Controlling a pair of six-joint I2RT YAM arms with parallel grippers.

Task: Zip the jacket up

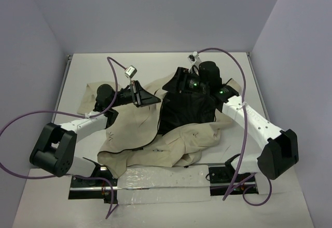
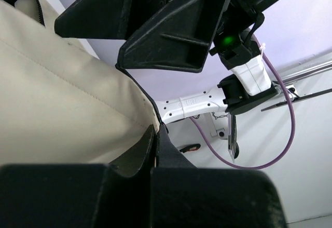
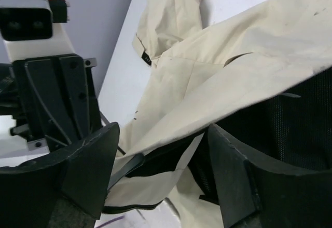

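Note:
The beige jacket (image 1: 174, 146) lies crumpled on the white table, its black lining (image 1: 187, 108) facing up in the middle. My left gripper (image 1: 146, 97) is shut on the jacket's front edge; in the left wrist view the beige panel (image 2: 62, 98) with its dark zipper edge runs into the closed fingertips of the left gripper (image 2: 155, 136). My right gripper (image 1: 177, 85) is open just to the right of it, above the lining. In the right wrist view the right gripper (image 3: 162, 147) stands open around a lifted beige and black edge of the jacket (image 3: 233, 56) without touching it.
A metal rail with clear plastic sheet (image 1: 155, 180) runs along the table's near edge. Purple cables (image 1: 21, 121) loop beside both arms. Walls close in the table (image 1: 93, 69) on three sides. The right arm (image 2: 249, 77) fills the upper part of the left wrist view.

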